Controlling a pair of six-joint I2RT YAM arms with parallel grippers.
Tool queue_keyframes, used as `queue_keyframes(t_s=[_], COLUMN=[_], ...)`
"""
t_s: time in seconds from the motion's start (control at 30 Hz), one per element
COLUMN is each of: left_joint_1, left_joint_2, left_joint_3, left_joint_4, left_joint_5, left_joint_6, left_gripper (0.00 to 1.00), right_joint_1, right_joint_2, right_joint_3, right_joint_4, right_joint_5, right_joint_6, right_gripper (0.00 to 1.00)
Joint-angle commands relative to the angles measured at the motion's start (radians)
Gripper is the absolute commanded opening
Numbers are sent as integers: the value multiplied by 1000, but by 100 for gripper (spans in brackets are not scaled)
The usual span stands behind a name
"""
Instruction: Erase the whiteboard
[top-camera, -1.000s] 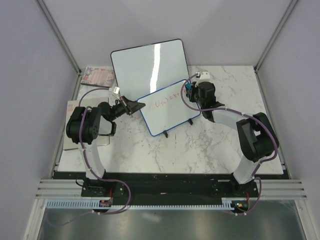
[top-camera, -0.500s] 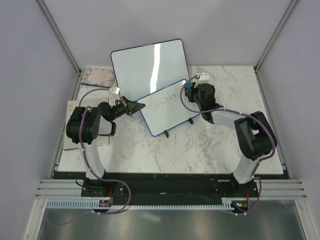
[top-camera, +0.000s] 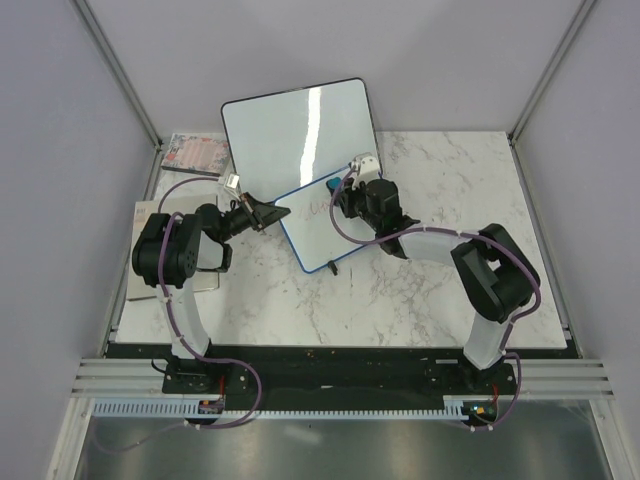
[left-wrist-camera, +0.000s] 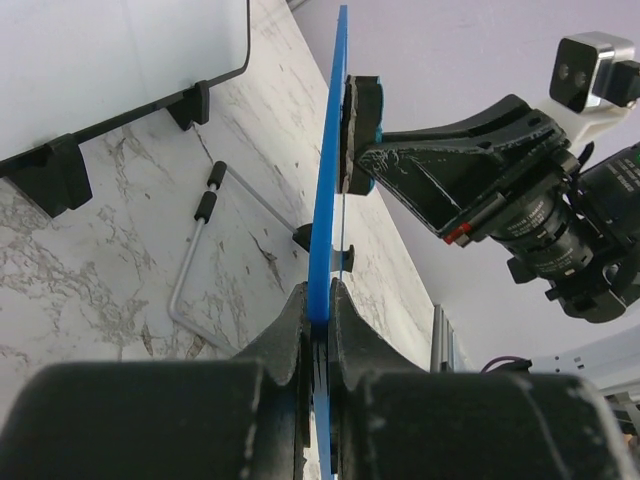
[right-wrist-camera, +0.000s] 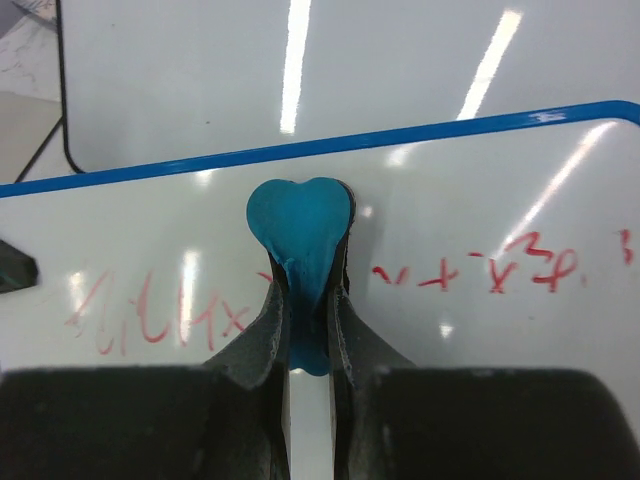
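The small blue-framed whiteboard (top-camera: 318, 232) stands tilted on the marble table and bears red handwriting. My left gripper (top-camera: 281, 212) is shut on its left edge; in the left wrist view the blue frame (left-wrist-camera: 326, 190) runs up from between the fingers (left-wrist-camera: 296, 318). My right gripper (top-camera: 345, 196) is shut on a teal eraser (right-wrist-camera: 300, 222) that presses against the board's face near its top middle. In the right wrist view red marks lie on the whiteboard (right-wrist-camera: 480, 180) to both sides of the eraser. The eraser (left-wrist-camera: 360, 125) also shows in the left wrist view, flat on the board.
A larger blank black-framed whiteboard (top-camera: 296, 122) leans just behind the small one, its black feet (left-wrist-camera: 55, 170) on the table. A wire stand (left-wrist-camera: 200, 262) lies behind the small board. A printed booklet (top-camera: 195, 151) sits at the back left corner.
My right gripper has slid left along the board with the eraser, from the top right corner to the top middle. The left gripper and the board have not moved.
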Motion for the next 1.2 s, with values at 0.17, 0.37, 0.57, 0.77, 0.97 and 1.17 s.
queue_keyframes(t_s=[0.17, 0.37, 0.57, 0.77, 0.97, 1.17], left_joint_1=[-34, -34, -32, -34, -35, -37], left_joint_2=[39, 39, 47, 48, 42, 42], left_joint_3=[-15, -16, -21, -23, -23, -23], left_joint_4=[206, 212, 232, 241, 241, 241], left_joint_5=[152, 149, 146, 150, 152, 156], left_joint_6=[54, 49, 38, 34, 34, 32], left_gripper=[2, 2, 2, 2, 2, 2], right_joint_1=[124, 187, 233, 238, 216, 152], right_joint_2=[86, 89, 99, 101, 95, 92], right_joint_3=[20, 28, 44, 77, 115, 132], right_joint_4=[-172, -215, -235, -295, -366, -389], right_joint_5=[-144, -118, -38, 169, 312, 306], right_joint_6=[54, 79, 80, 92, 62, 66], right_gripper=[0, 0, 0, 0, 0, 0])
